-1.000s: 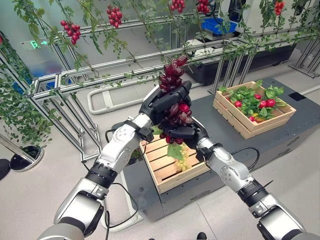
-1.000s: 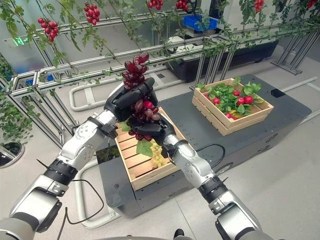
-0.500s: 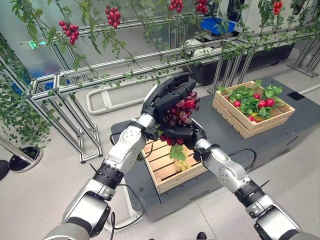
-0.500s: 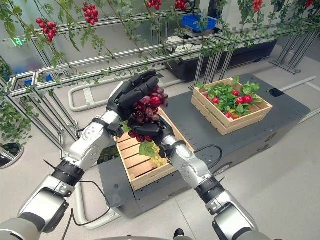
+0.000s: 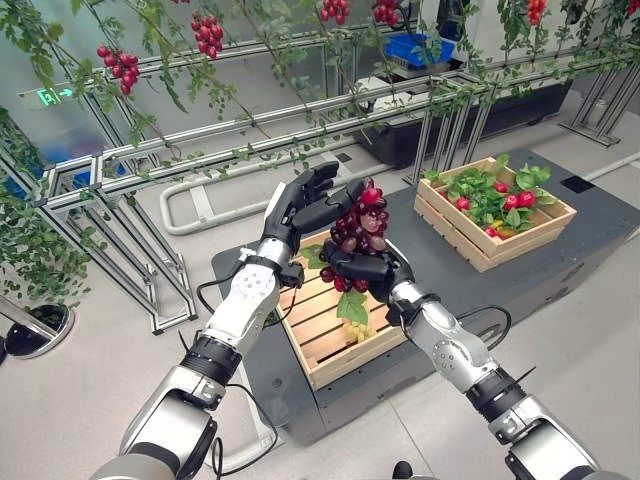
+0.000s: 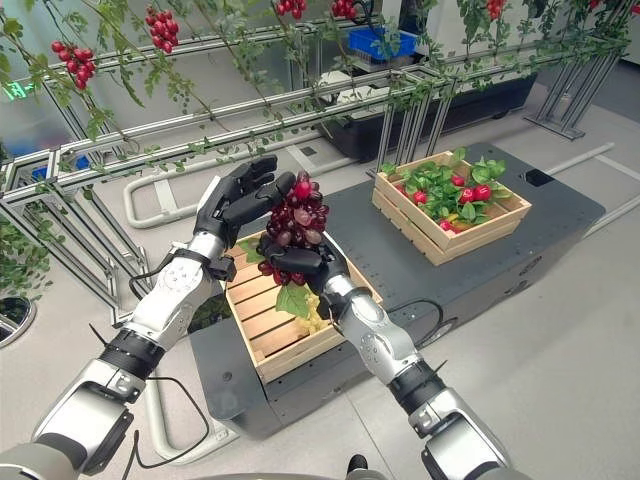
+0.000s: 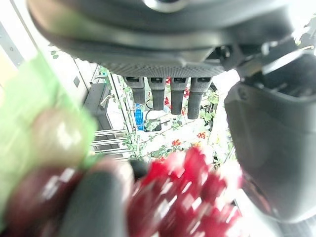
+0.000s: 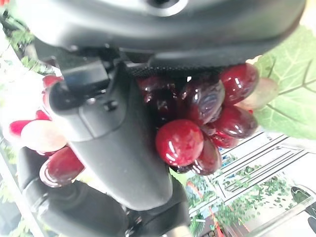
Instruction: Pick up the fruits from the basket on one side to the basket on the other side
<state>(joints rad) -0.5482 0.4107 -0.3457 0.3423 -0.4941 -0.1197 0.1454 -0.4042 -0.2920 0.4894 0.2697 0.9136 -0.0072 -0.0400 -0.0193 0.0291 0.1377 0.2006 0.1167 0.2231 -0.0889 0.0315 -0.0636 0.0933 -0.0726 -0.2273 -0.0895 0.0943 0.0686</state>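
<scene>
Midway: my right robot hand (image 5: 362, 268) grips red grapes (image 5: 357, 222) above near basket (image 5: 335, 345), left robot hand (image 5: 305, 203) spread wide, far basket (image 5: 495, 235) drop pending.

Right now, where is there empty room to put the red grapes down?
The dark platform is bare between the near crate and the far crate. The near crate's wooden slats are mostly bare too, beside a green bunch. The far crate is crowded with leaves and red fruit. The right hand holds the red grapes.
</scene>
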